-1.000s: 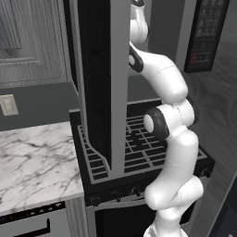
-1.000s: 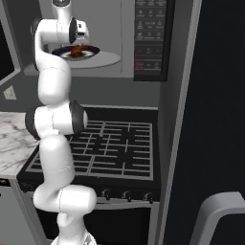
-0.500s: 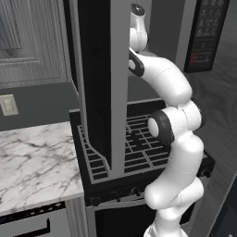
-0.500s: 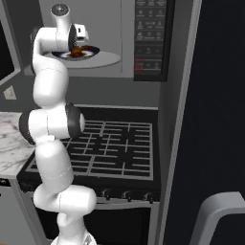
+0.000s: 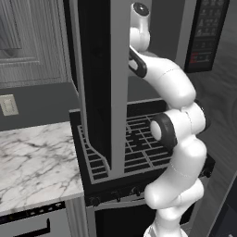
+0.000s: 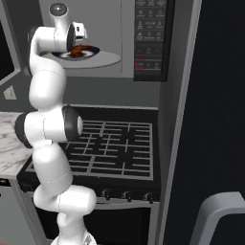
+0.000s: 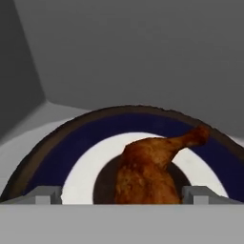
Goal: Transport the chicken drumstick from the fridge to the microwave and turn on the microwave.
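The chicken drumstick [image 7: 147,169], reddish-brown and glossy, lies on a white plate with a dark blue rim [image 7: 102,128] inside the microwave [image 6: 119,19]. It also appears on that plate in the right base view, as the drumstick [image 6: 76,50] on the round turntable [image 6: 107,60]. My gripper [image 7: 121,198] is open just in front of the plate, one grey fingertip on each side of the meat and neither touching it. The microwave door [image 5: 99,78] stands swung open, edge-on in the left base view. The fridge [image 6: 215,95] is the tall dark body at the right.
The microwave's black button panel [image 6: 150,38] with red marks sits right of the cavity. Below is a black stove with grates [image 6: 119,148] and knobs. A marble counter [image 5: 37,157] lies to the left. A pale grey curved piece [image 6: 222,215] juts in at the lower right.
The arm's elbow has swung outward and the hand has drawn back a little from the plate. The drumstick stays on the plate and the gripper stays open.
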{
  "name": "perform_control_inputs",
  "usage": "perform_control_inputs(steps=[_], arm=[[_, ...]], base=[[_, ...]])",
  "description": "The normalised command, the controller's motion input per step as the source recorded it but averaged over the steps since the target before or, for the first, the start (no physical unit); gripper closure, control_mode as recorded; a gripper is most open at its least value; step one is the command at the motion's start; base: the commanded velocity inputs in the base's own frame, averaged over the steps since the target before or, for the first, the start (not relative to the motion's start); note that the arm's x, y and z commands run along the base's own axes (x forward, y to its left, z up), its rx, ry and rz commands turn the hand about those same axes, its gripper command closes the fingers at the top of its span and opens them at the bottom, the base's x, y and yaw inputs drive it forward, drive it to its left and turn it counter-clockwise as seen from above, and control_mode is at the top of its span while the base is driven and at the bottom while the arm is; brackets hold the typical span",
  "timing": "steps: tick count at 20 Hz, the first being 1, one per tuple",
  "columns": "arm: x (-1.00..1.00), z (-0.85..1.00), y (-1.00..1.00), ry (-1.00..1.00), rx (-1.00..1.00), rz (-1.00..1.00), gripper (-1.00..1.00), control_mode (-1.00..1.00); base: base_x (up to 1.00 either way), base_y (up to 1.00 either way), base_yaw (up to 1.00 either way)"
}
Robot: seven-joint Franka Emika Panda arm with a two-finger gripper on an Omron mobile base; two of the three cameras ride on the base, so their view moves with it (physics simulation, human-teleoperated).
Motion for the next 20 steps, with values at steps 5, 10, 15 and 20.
perform_control_inputs(steps=[5, 10, 15, 20], arm=[[-0.37, 0.20, -0.04, 0.00, 0.06, 0.00, -1.00, -1.00], [-0.49, 0.09, -0.02, -0.01, 0.02, 0.00, -1.00, -1.00], [-0.54, 0.00, 0.00, -0.07, 0.00, 0.00, -1.00, -1.00], [-0.56, 0.00, -0.02, -0.08, 0.00, 0.00, -1.00, -1.00]], base=[[0.00, 0.00, 0.00], [0.00, 0.00, 0.00], [0.00, 0.00, 0.00], [0.00, 0.00, 0.00]])
